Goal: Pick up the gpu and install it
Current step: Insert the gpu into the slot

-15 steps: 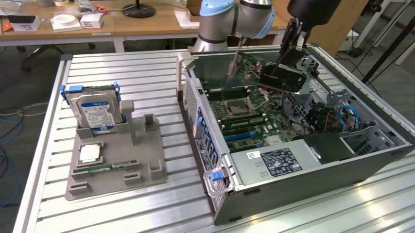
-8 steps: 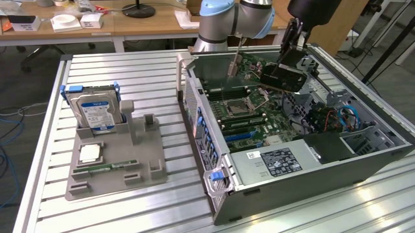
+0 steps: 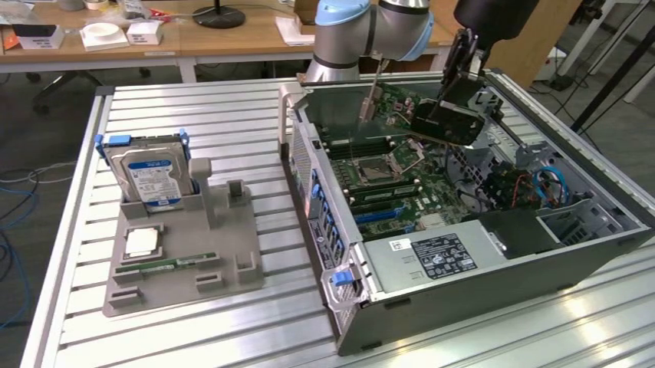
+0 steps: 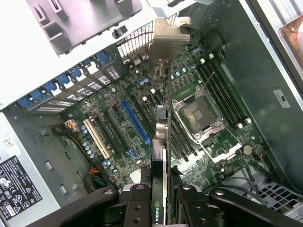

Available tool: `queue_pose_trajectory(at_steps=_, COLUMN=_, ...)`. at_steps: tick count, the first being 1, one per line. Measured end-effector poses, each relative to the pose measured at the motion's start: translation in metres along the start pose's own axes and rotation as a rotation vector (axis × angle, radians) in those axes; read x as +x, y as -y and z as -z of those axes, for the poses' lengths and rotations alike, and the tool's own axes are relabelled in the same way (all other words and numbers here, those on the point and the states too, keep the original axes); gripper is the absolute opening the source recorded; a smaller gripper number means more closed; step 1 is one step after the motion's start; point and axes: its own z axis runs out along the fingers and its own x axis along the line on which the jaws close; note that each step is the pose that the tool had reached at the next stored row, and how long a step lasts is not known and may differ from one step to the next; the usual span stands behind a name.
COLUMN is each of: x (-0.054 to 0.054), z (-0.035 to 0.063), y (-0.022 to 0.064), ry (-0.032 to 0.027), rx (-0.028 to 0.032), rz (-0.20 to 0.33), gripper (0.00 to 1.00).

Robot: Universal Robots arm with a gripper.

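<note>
The gpu point(image 4: 159, 163), edge-on and partly cut off, sits clamped in the pincer point(image 4: 161, 201).

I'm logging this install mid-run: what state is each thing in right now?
gpu: held above the open case, not seated.
hand: shut on the gpu.
computer case: on its side, open.
blue slot: empty.
hard drive: upright in the grey holder.
memory stick: standing on edge in the holder.

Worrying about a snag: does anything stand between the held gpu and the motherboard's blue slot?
Nothing visible does. The gpu, clamped in the pincer, hangs above the motherboard, and the blue slot lies bare, with no cable across it.
</note>
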Motion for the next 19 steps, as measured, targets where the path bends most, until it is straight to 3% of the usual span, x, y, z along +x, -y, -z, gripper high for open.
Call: queue_pose_trajectory(at_steps=19, x=0.0000, z=0.0000, y=0.0000, ry=-0.0062, rx=-0.0016, rz=0.088, gripper=0.26)
